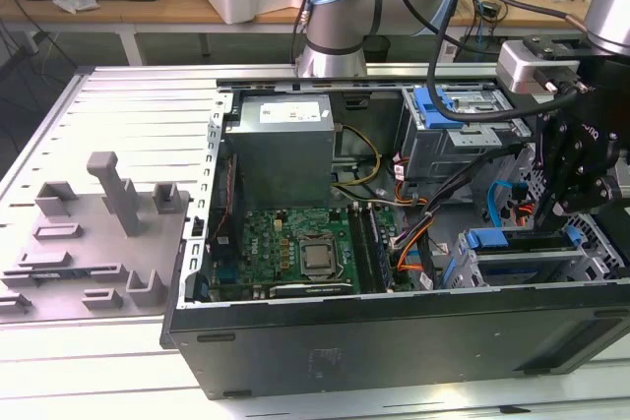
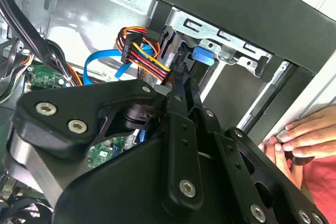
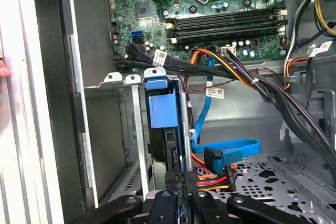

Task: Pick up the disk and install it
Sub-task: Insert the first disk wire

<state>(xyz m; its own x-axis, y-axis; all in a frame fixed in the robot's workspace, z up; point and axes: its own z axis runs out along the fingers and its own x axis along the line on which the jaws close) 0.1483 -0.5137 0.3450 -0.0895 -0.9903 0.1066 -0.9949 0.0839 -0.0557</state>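
The disk stands on edge inside the metal drive bay at the case's front corner. Its blue carrier shows on top and its dark side runs toward me. In the first wrist view my gripper has its black fingers close together on the disk's near end. The second wrist view shows the gripper reaching to the blue end of the disk in the bay. In the exterior view the gripper hangs inside the open case, just at the exterior view's right of the disk.
A blue flat cable and orange-black power cables run close beside the bay. The motherboard lies beyond. A person's hands are beside the case. Another bay with a blue latch sits farther back. A grey fixture lies on the table.
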